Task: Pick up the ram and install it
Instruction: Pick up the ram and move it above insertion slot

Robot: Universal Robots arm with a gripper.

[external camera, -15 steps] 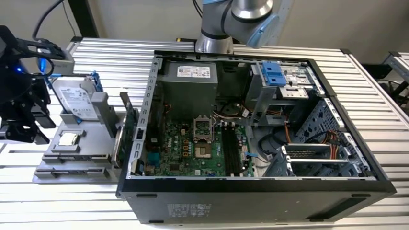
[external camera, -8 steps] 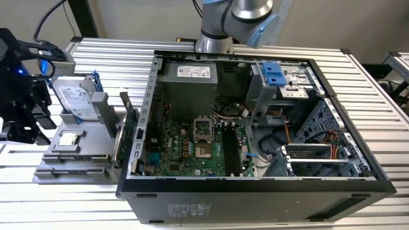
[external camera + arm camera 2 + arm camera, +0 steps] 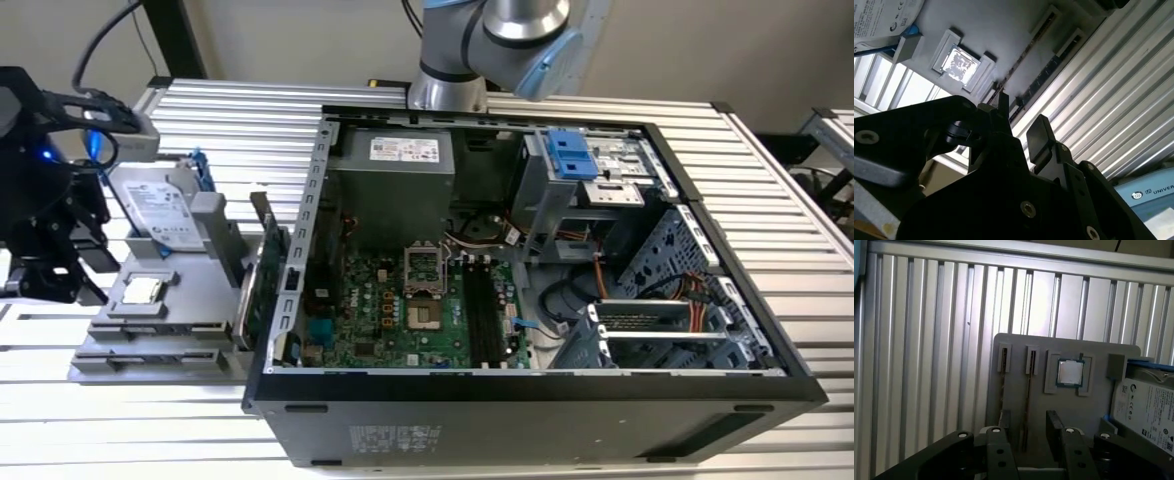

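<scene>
Two ram sticks stand on edge in the slots of a grey parts holder [image 3: 1094, 410]. In the first wrist view one ram [image 3: 1027, 390] runs straight in between my fingertips, and the other ram [image 3: 1003, 385] lies just outside them. My gripper [image 3: 1025, 435] is open, well above the first stick, its pads apart from it. In the second wrist view the same ram [image 3: 1054, 67] leads into the gap of the gripper [image 3: 1021, 120]. In the exterior view the gripper [image 3: 47, 280] hangs over the holder [image 3: 134, 350] at the exterior view's left, beside the open computer case.
A processor chip [image 3: 1070, 372] and a silver hard drive [image 3: 1149, 407] sit on the same holder. A green expansion card [image 3: 274, 265] stands between the holder and the case [image 3: 534, 395]. The black memory slots [image 3: 483, 310] lie on the motherboard. Ribbed aluminium table [image 3: 919, 340] surrounds everything.
</scene>
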